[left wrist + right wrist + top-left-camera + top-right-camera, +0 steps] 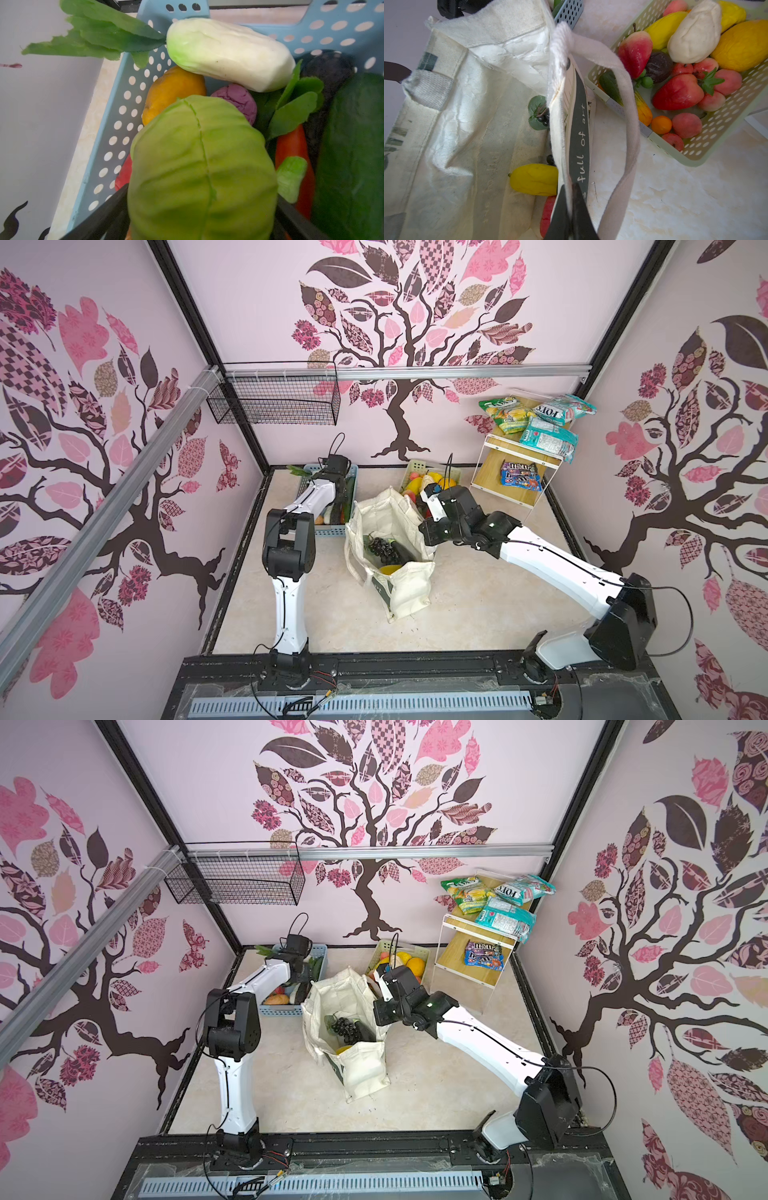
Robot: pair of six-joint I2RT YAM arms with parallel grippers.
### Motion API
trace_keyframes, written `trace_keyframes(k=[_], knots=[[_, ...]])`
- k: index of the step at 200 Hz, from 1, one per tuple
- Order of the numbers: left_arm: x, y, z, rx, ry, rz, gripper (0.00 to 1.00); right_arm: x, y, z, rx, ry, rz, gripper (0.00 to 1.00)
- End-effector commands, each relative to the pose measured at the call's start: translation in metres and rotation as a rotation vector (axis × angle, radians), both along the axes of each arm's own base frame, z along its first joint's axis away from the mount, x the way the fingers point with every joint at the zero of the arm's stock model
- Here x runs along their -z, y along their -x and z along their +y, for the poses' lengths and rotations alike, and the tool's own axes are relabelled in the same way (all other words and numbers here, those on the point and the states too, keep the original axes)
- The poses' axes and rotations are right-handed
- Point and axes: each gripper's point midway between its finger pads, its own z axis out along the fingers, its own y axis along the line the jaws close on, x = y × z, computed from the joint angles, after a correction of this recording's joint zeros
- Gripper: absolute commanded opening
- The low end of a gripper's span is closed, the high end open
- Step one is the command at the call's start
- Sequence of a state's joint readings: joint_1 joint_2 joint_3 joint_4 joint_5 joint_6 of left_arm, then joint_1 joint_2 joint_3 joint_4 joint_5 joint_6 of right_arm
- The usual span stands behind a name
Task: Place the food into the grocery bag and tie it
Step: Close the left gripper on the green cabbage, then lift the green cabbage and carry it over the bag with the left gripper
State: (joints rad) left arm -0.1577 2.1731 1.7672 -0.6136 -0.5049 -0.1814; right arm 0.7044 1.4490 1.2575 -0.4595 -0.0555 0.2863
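Pinching grocery bag (467, 124) ("full of art"): right claw (570, 188)

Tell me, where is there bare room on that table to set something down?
Bare table lies in front of the bag, between left arm and right arm, and past the right arm toward the shelf. The back is crowded: blue basket, bag and green basket stand close together.

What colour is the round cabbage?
The cabbage is light green; the left wrist view shows it best.

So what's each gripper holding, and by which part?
Right gripper: jaws shut on the grocery bag, at its top rim. Left gripper: jaws straddle the cabbage; grip cannot be told.
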Motion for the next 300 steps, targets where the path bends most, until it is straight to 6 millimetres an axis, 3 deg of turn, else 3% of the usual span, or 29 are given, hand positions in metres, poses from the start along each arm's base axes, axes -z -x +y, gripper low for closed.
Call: trace_keyframes(k=[1,35,87,140,218,300], knots=[[-0.009,-0.012,0.002,0.002,-0.017,-0.034,0.85,-0.011,-0.01,0.004,0.003,-0.002,-0.035,0.0],[-0.026,-0.006,0.004,-0.001,-0.02,-0.076,0.78,-0.012,-0.009,0.003,0.006,-0.004,-0.036,0.0],[-0.074,0.009,0.005,-0.002,0.01,-0.17,0.75,-0.01,-0.007,0.001,0.016,-0.021,-0.028,0.0],[-0.115,0.052,-0.011,-0.008,0.187,-0.269,0.75,-0.01,-0.005,-0.004,0.036,-0.028,-0.033,0.0],[-0.191,0.124,-0.082,0.16,0.655,-0.41,0.73,-0.006,0.0,-0.003,0.058,-0.082,-0.007,0.0],[-0.245,0.191,-0.147,0.368,0.958,-0.468,0.72,-0.007,0.003,-0.003,0.083,-0.113,0.02,0.0]])
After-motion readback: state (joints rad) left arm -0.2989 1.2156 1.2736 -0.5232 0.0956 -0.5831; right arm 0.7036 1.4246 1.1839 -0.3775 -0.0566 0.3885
